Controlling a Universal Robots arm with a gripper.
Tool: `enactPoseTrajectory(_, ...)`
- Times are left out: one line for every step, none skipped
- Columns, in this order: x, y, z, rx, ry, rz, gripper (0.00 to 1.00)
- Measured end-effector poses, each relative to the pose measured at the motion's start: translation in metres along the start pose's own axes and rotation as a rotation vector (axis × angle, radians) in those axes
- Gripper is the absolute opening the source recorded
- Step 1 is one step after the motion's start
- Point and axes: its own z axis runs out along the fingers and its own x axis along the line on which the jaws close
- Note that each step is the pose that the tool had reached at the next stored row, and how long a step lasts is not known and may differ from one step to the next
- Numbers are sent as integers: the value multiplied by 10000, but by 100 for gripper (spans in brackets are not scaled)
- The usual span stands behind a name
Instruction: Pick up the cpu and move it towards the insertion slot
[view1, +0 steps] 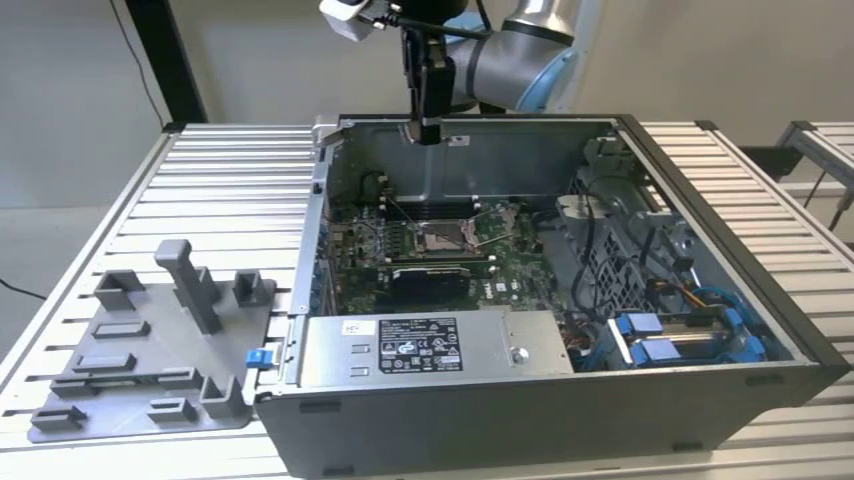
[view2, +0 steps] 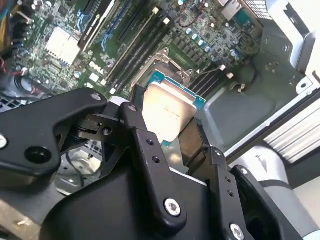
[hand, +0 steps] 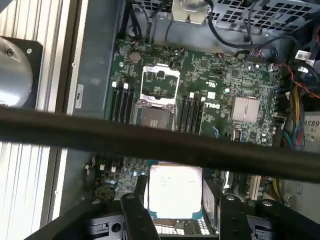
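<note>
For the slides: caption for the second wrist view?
Hand grips the cpu above the motherboard's open insertion slot.

The computer case (view1: 561, 400) lies open-topped, so the way down to the insertion slot (view1: 443, 235) is unobstructed from above. The case's walls ring it; the power supply box (view1: 424, 350) and a cable bundle (view1: 627, 270) crowd two sides. The fixture blocks (view1: 160, 340) stand well apart on the counter (view1: 240, 180).
</note>
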Motion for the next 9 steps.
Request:
enactPoseTrajectory(0,0,0,3,-8,182,0)
enactPoseTrajectory(0,0,1,5,-15,347,0)
enactPoseTrajectory(0,0,1,7,-21,513,0)
enactPoseTrajectory(0,0,2,9,-27,678,0)
enactPoseTrajectory(0,0,2,12,-35,843,0)
enactPoseTrajectory(0,0,3,14,-41,1008,0)
enactPoseTrajectory(0,0,3,17,-49,1184,0)
enactPoseTrajectory(0,0,4,19,-55,1350,0)
enactPoseTrajectory(0,0,4,21,-61,1520,0)
